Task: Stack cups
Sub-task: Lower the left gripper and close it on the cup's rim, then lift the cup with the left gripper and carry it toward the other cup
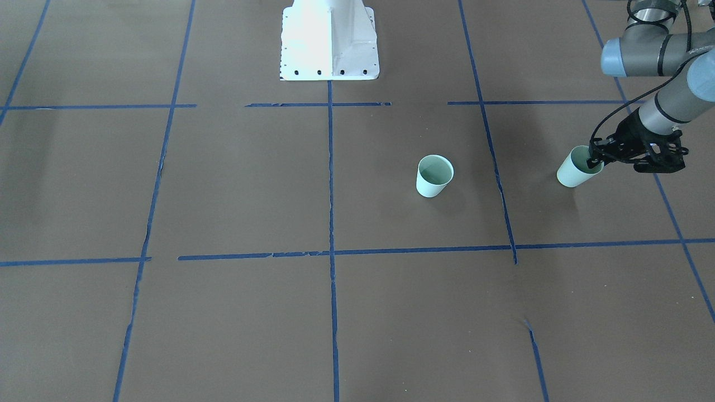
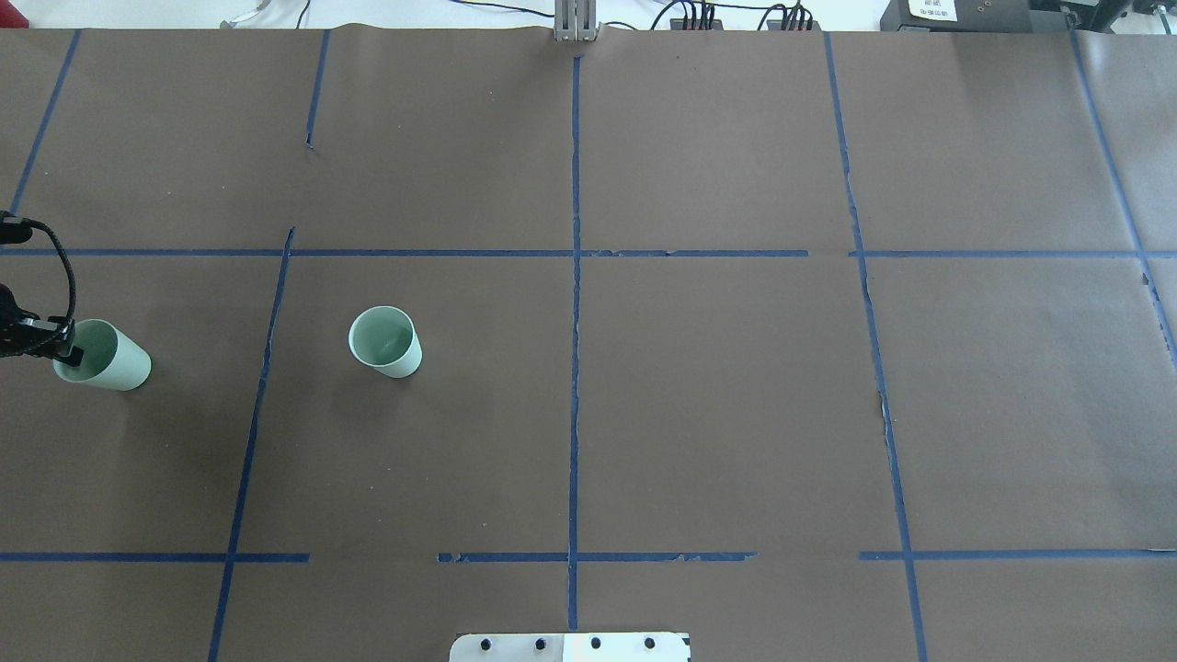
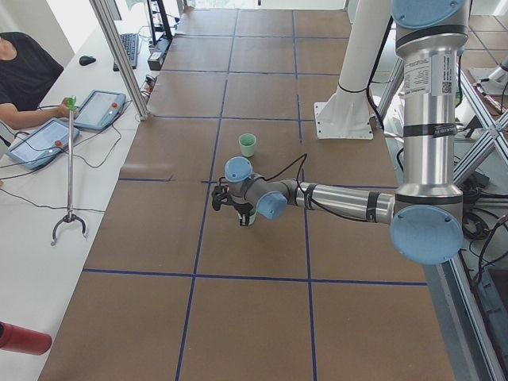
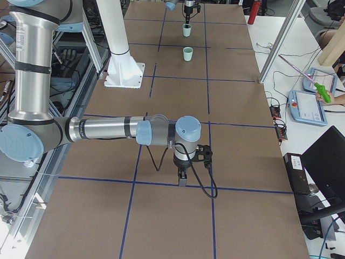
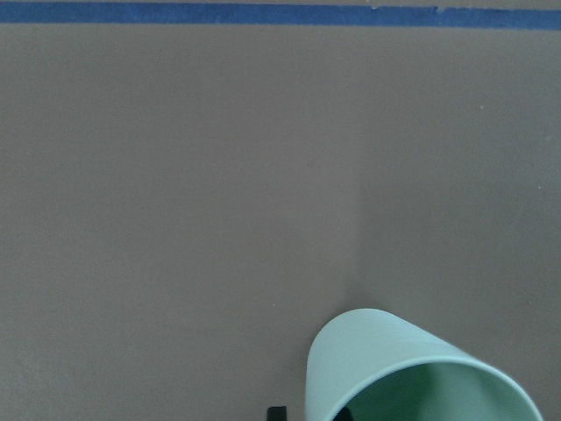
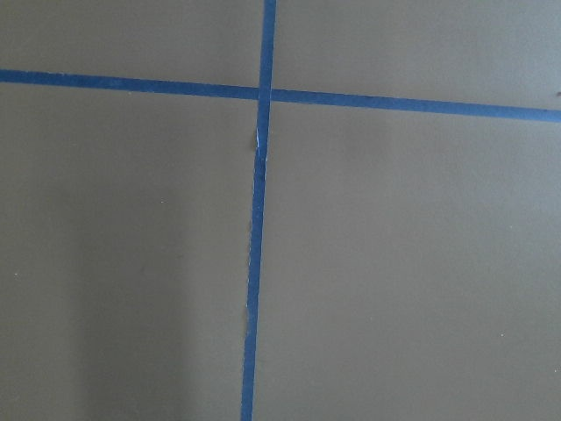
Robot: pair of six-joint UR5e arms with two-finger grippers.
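Where blue tape point(image 2: 576, 368) grids the brown paper point(image 2: 736, 414), left gripper point(image 1: 595, 160) clamps upright cup point(image 1: 572, 173).
Overhead, another upright cup point(image 2: 386, 342) at its three o'clock; right gripper point(image 4: 182, 182): cannot tell.

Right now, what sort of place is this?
Likely a robot test lab: two metal arms at a paper-covered table marked with blue tape, and a person with control tablets beside it.
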